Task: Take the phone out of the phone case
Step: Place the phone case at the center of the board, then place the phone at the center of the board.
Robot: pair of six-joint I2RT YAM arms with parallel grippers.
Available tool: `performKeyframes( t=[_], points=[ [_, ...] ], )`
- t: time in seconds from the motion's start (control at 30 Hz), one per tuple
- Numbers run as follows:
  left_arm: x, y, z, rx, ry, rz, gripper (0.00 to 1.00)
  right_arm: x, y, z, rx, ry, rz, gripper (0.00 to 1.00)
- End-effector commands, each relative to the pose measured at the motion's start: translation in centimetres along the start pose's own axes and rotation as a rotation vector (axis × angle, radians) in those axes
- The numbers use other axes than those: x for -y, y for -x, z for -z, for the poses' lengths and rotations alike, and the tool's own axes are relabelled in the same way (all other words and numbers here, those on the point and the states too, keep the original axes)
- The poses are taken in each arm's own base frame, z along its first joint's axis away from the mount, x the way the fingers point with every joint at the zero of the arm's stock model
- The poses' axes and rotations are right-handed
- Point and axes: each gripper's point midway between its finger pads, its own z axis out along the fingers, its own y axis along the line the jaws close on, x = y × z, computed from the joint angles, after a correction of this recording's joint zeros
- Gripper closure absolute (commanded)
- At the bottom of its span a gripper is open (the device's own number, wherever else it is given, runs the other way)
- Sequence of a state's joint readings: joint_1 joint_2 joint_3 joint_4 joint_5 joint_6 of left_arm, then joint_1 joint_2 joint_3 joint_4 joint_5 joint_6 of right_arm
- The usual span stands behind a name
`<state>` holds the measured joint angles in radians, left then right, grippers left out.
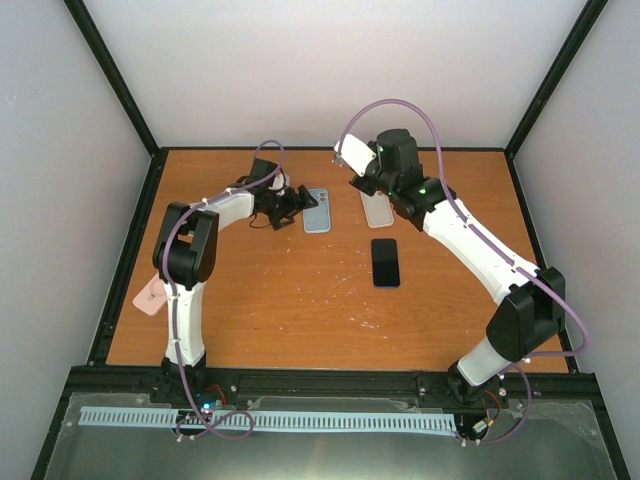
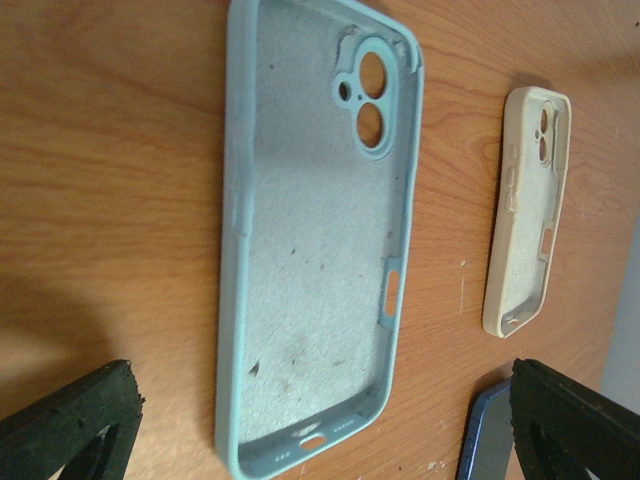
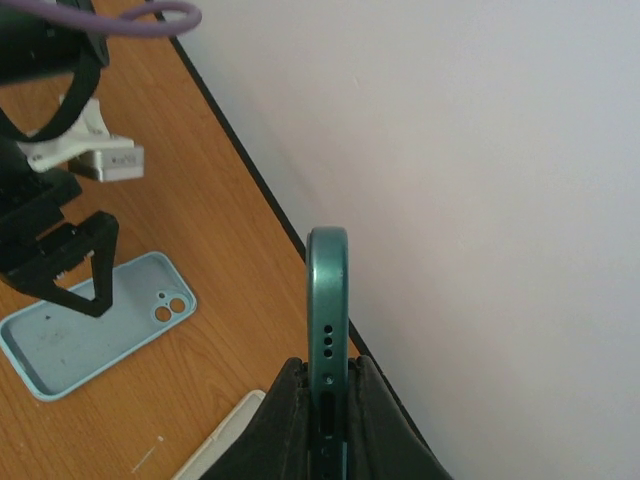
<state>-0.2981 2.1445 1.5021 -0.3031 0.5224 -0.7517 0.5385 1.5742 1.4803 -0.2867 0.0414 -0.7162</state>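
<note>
Right wrist view showed me the right gripper (image 3: 327, 375) clenched on the lower end of a green phone (image 3: 327, 290). The phone stood on its edge, lifted above the table (image 1: 300, 310) near the back wall. In the left wrist view the light blue case (image 2: 320, 230) lay open side up and had nothing in it, so I judged the phone was already free of the case. The left gripper (image 2: 325, 390) hung just over the lower end of this case with its fingers spread wide and nothing between them. A cream case (image 2: 525, 210), also without a phone, lay near the blue one on its right side. A dark phone (image 1: 385, 262) lay flat in the middle of the table.

The step in hand, as I judged it, was to put the green phone down. To do it well I would bring the wrist to a bare part of the wood, away from both cases and the dark phone. I would tilt the phone flat and lower it slowly until it touched. Only then would I release the fingers, because the grip was only on the narrow end and the phone could slip.
</note>
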Motion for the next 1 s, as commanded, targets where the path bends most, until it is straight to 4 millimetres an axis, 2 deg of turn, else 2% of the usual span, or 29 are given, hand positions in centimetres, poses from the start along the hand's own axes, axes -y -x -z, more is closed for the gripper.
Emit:
performKeyframes(
  t=[0.0,0.1,0.17,0.3,0.47,0.6,0.73,0.97],
  points=[
    [0.6,0.8,2.7,0.053,0.013,-0.014,0.0,0.8,1.5,0.5,0.073,-0.067,0.076,0.97],
    [2.1,1.5,5.2,0.082,-0.06,-0.042,0.0,-0.3,1.8,0.8,0.104,-0.1,0.163,0.97],
    [3.1,2.2,7.4,0.106,-0.125,-0.062,0.0,-1.8,1.5,0.9,0.12,-0.117,0.233,0.97],
    [5.0,3.4,12.7,0.16,-0.267,-0.112,0.0,-3.9,1.7,1.4,0.16,-0.17,0.356,0.97],
    [7.4,2.5,17.0,0.136,-0.436,-0.163,0.0,-6.9,2.0,1.5,0.197,-0.206,0.497,0.97],
    [9.4,0.2,18.8,0.068,-0.57,-0.171,0.0,-8.6,2.7,1.7,0.237,-0.242,0.563,0.97],
    [9.9,-1.9,19.6,0.001,-0.665,-0.134,0.03,-10.2,3.2,1.6,0.263,-0.282,0.622,0.97],
    [10.1,-3.2,19.9,-0.036,-0.708,-0.087,0.16,-11.5,4.5,1.2,0.289,-0.311,0.636,0.97]
  ],
)
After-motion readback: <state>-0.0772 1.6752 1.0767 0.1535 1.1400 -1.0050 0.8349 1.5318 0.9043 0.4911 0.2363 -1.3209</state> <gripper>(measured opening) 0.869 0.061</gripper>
